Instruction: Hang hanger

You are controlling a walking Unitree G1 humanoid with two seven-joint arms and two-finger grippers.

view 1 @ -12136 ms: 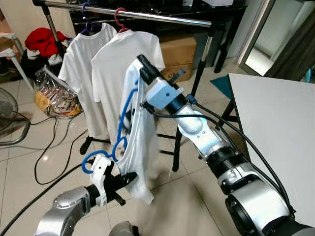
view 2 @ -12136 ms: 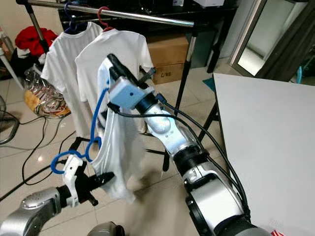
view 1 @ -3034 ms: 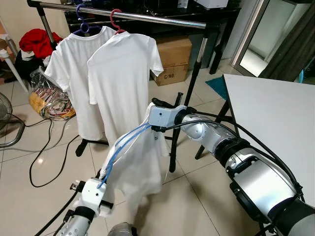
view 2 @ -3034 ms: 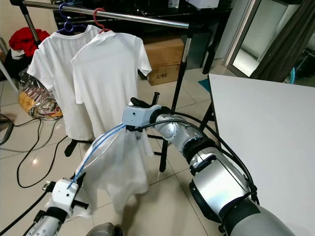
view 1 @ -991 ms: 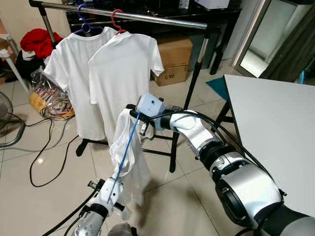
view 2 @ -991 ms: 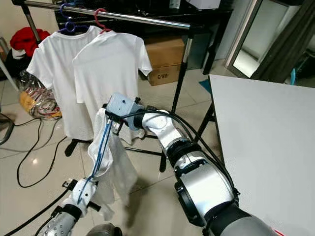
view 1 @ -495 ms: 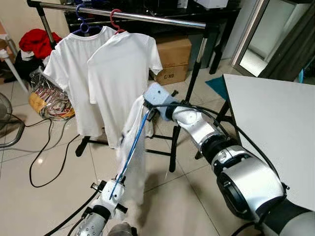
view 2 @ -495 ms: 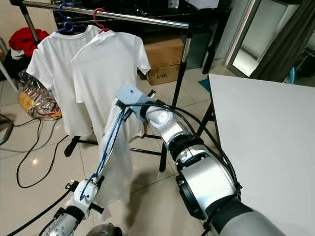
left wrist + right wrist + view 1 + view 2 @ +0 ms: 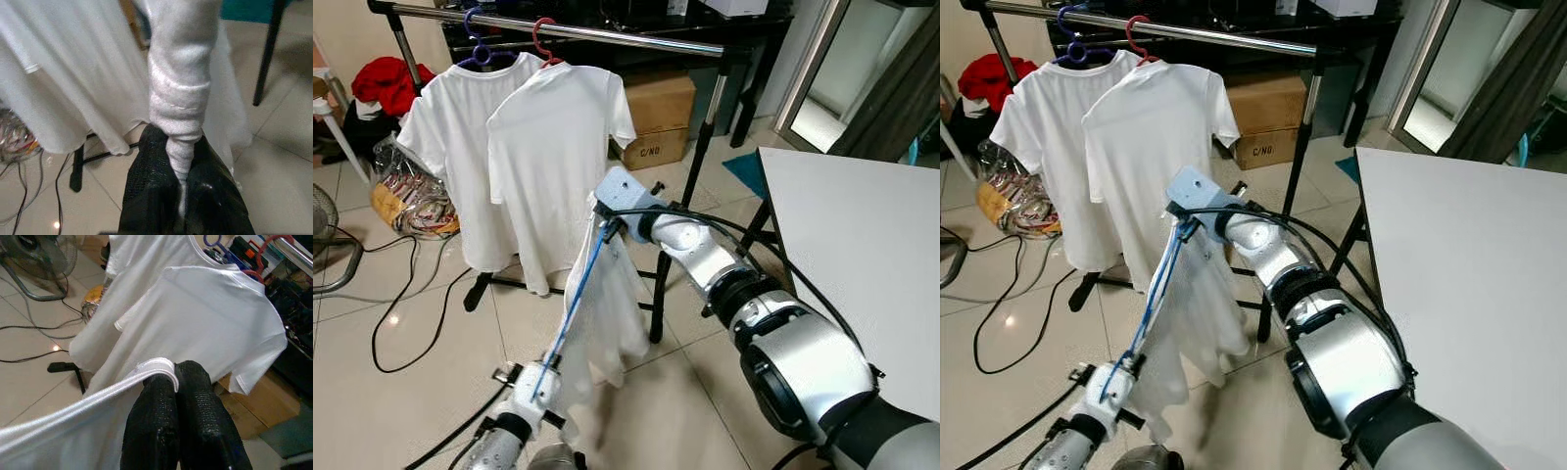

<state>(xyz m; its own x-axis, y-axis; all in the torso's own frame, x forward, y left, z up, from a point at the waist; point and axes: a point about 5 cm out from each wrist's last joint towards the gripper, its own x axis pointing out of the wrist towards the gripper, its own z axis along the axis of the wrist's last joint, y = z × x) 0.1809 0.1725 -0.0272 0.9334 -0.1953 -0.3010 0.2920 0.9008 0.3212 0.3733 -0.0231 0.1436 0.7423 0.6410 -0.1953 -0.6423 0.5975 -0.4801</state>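
Between both grippers: blue hanger [image 9: 578,294] wearing white shirt [image 9: 607,313], slung diagonally. Right gripper [image 9: 175,377] pinches shirt collar, fingers together, lifting top end toward rail [image 9: 607,32]. Left gripper [image 9: 180,169], low, clamps twisted cloth, steadying bottom. Hanger well below rail, not yet hooked.

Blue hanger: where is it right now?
In the left eye view, the blue hanger slants between the right gripper above and the left gripper below, just right of the racked white shirts.
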